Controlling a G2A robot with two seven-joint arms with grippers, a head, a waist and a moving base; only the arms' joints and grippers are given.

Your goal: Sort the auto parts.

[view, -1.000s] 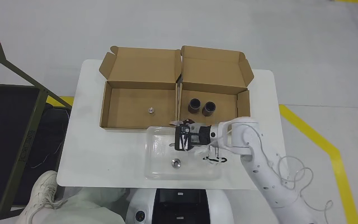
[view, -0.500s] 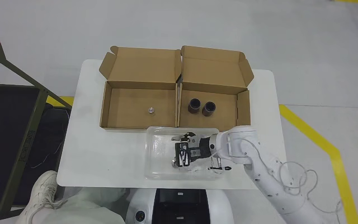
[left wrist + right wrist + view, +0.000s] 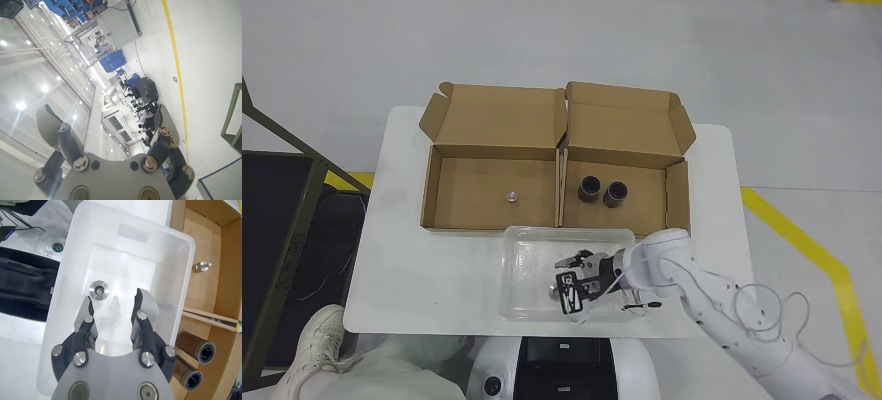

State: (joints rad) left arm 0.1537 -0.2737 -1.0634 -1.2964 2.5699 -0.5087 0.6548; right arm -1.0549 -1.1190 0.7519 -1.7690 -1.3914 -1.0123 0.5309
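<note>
1. Silver ring [image 3: 99, 290] lies flat on the floor of the white tub [image 3: 189, 243], all alone.
2. The left brown box [image 3: 462, 195] has one small metal pin [image 3: 510, 196]. The right brown box [image 3: 647, 195] has two dark tubes [image 3: 591, 187].
3. The ring sits well below the fingertips of my right gripper [image 3: 113, 296], nearer the left one.
4. My jaws are wide apart and hold nothing.
5. My left gripper [image 3: 103, 109] is spread apart too, holding nothing.
</note>
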